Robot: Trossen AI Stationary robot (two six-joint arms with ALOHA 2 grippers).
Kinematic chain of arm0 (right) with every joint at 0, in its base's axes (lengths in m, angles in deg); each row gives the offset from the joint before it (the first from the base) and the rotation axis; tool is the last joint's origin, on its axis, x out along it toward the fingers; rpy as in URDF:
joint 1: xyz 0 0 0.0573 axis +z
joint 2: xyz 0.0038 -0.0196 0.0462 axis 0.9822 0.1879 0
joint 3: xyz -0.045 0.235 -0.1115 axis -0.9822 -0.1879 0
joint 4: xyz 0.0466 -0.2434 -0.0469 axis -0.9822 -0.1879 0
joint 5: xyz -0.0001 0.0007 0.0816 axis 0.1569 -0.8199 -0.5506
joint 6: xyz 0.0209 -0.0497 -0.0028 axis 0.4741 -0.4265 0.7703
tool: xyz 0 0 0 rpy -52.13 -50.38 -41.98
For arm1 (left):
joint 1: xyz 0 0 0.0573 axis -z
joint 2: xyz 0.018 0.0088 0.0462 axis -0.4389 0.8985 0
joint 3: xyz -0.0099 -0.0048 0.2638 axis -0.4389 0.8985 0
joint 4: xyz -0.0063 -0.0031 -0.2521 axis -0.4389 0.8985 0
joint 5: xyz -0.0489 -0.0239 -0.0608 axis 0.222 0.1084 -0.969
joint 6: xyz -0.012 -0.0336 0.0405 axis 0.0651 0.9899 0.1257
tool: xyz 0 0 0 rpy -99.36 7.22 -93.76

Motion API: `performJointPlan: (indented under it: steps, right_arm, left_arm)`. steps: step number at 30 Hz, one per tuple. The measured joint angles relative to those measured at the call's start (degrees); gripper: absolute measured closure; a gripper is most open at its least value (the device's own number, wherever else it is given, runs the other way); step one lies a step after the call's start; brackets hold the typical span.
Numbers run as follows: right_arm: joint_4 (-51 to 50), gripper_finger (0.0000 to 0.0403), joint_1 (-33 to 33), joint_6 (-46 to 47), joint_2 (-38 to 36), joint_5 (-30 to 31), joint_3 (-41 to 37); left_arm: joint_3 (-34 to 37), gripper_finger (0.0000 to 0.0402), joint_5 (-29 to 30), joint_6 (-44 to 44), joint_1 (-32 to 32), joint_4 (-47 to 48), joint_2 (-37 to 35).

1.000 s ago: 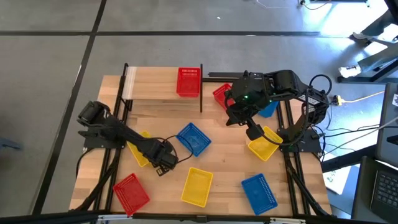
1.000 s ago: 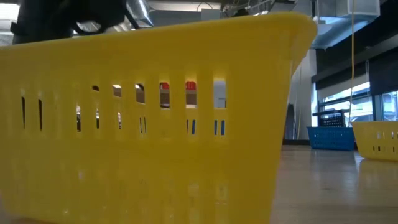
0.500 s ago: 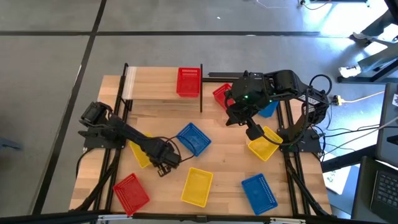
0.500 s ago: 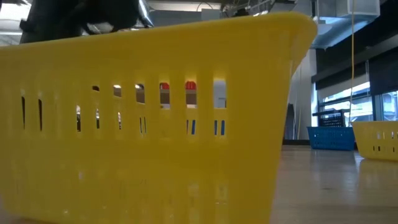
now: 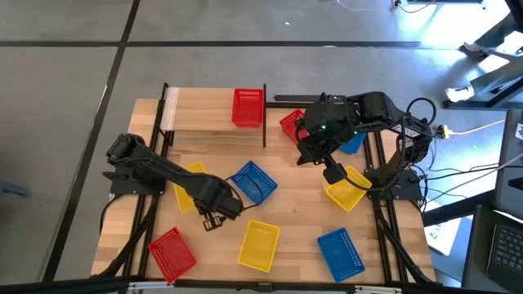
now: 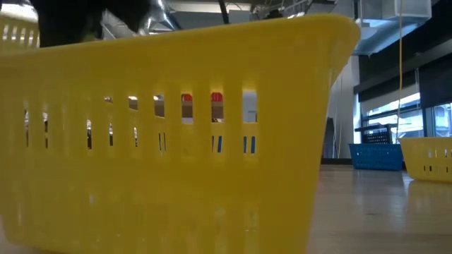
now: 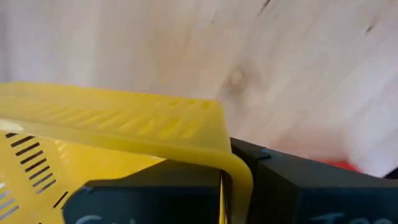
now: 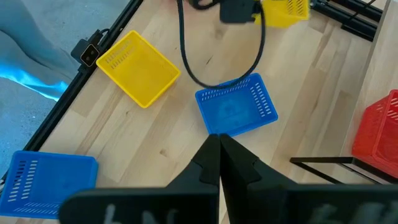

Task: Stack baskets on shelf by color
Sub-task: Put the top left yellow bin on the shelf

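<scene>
The yellow basket at the left of the table is sitting higher toward the shelf than a second ago, its rim clenched in the left hand, whose fingers are straddling the wall in the left wrist view. The left arm is swinging inward, carrying or dragging it, so a yellow pickup seems to be underway. One red basket is already standing on the shelf; the other baskets are lying scattered about the table. The right hand, fingers pressed together and empty, is hovering unmoved near the shelf's right post.
</scene>
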Motion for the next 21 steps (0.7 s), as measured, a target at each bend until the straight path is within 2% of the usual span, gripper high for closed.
performJointPlan:
  steps: [3,9,13,17,21]
  right_arm:
    - [0.00,0.0403,0.00,0.00,0.00,0.00,0.00]
    - [0.00,0.0403,0.00,0.00,0.00,0.04,0.00]
    - [0.02,0.0403,0.00,-0.17,0.00,1.23,0.00]
    - [-0.01,0.0403,-0.02,-0.20,-0.02,5.51,0.00]
    - [-0.01,0.0403,-0.02,-0.22,0.00,7.40,0.00]
  left_arm:
    - [-5.40,0.0401,1.93,-1.63,0.04,7.14,-0.01]
    - [-14.88,0.0401,3.54,-5.46,0.28,7.04,-1.42]
    - [-20.05,0.0401,6.76,-8.64,0.18,7.29,-1.12]
    - [-23.03,0.0401,10.80,-14.84,-1.84,7.04,-1.18]
    - [-23.40,0.0401,13.13,-21.55,-6.49,7.16,-1.16]
